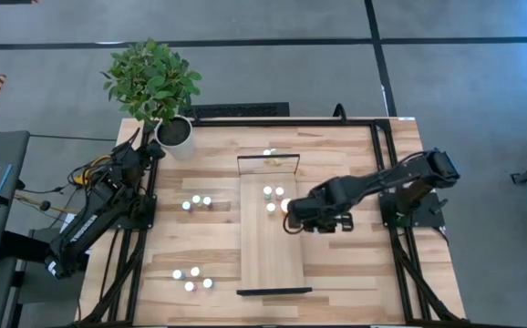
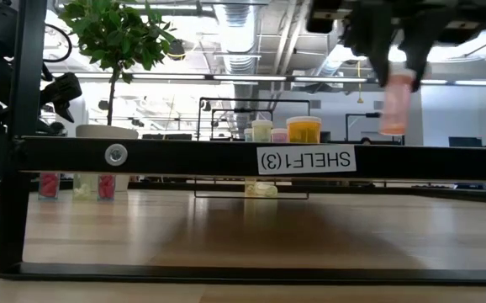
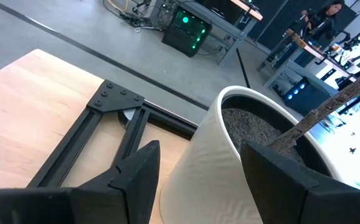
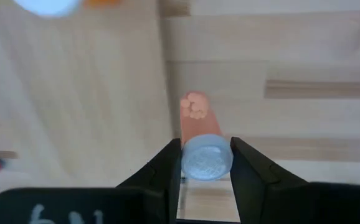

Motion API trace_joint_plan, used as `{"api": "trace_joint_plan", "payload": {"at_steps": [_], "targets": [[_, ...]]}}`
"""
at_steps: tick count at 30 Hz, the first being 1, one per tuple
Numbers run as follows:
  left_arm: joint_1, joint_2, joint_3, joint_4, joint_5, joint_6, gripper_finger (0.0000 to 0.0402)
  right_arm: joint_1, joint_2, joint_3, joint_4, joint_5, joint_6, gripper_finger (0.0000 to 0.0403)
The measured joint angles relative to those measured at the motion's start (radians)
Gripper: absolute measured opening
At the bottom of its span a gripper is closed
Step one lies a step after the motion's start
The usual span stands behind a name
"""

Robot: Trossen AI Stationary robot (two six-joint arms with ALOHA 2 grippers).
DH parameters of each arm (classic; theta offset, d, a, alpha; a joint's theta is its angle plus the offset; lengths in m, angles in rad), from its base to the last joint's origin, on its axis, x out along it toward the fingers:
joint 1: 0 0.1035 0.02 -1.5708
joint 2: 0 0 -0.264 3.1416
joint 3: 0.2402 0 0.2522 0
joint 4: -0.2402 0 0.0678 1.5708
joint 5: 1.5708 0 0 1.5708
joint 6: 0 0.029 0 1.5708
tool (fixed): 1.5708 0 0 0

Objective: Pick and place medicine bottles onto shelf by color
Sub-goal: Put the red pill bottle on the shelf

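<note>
I have the right gripper (image 4: 206, 163) clamped on a small pink, white-capped medicine bottle (image 2: 397, 103) held above the table just right of the long light-wood shelf (image 1: 270, 251) near a cluster of bottles (image 1: 273, 197), so a careless descent could topple them.

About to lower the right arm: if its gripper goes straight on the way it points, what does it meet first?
Likely the table top just right of the shelf board: the right gripper, holding a pink bottle, points down at bare wood. Height above it is unclear.
</note>
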Motion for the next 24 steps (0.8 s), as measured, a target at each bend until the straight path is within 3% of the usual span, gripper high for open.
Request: {"api": "trace_joint_plan", "payload": {"at_steps": [14,24], "targets": [[0.0,0.0,0.0,0.0,0.0,0.0,0.021,-0.082,0.043,0.024,0.12,0.029,-0.03,0.0123],[0.0,0.0,0.0,0.0,0.003,0.0,0.021,-0.064,0.353,0.468,-0.218,0.038,-0.193,0.0124]]}}
